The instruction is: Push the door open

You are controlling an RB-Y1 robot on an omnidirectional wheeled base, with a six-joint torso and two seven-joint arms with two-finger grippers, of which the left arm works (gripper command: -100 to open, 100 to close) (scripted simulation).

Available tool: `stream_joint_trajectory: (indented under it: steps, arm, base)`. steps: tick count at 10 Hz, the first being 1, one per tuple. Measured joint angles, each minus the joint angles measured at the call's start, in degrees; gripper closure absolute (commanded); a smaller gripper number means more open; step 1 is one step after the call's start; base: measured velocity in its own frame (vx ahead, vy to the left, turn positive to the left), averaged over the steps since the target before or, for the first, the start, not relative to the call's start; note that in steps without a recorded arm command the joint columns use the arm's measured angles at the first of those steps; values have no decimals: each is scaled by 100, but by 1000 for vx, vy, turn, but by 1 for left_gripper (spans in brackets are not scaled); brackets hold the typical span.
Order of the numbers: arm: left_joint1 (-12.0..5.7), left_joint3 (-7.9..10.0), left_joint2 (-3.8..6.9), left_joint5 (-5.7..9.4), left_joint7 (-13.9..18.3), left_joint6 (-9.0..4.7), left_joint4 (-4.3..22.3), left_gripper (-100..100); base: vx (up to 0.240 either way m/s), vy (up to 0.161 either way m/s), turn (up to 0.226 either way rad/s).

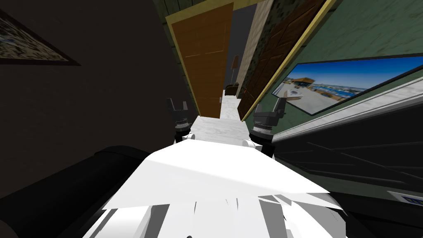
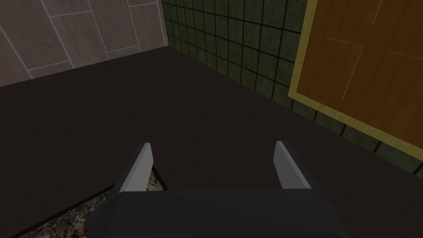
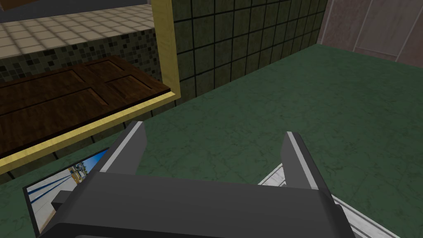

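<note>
Orange-brown panelled wooden door (image 1: 206,62) stands partly open at twelve o'clock; left gripper (image 1: 177,105) and right gripper (image 1: 270,108) both released, apart from it.

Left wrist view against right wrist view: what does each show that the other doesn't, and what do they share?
Left wrist: the open left gripper facing a dark wall, with the orange-brown door beyond. Right wrist: the open right gripper facing a green marbled wall, with a dark brown door beyond and a seaside picture by one finger. Shared: a yellow door frame and a dark green tiled wall.
</note>
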Motion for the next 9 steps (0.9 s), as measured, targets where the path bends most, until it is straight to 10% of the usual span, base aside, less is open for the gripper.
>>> stream_joint_trajectory:
  steps: [9]
  arm:
    - [-409,120,225,-60,25,-120,1072,-100]
  base:
    - [114,-40,-6]
